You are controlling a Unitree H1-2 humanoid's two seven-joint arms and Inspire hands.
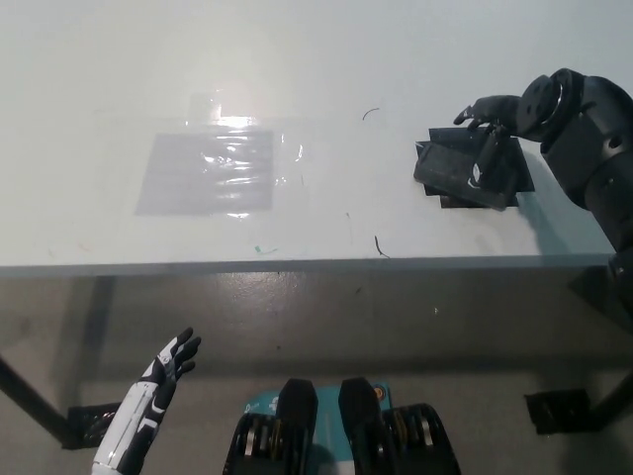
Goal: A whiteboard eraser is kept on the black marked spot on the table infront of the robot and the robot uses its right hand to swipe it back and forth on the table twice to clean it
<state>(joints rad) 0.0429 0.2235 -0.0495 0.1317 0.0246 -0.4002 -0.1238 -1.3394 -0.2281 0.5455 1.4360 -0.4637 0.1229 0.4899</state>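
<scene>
The dark grey whiteboard eraser (457, 168) lies on the black marked spot (522, 176) at the right of the white table (326, 59). My black right hand (487, 127) reaches over it from the right. Its fingers (484, 158) point left above the eraser's far edge, while the thumb reaches down across the eraser. I see no closed grip. My white left hand (170, 364) hangs open at the lower left, below the table's front edge and away from everything.
A shiny transparent sheet (208, 170) is taped flat to the table left of centre. Small pen marks (379, 245) show between it and the eraser. The table's front edge (297, 263) runs across the picture, with floor and table legs beneath.
</scene>
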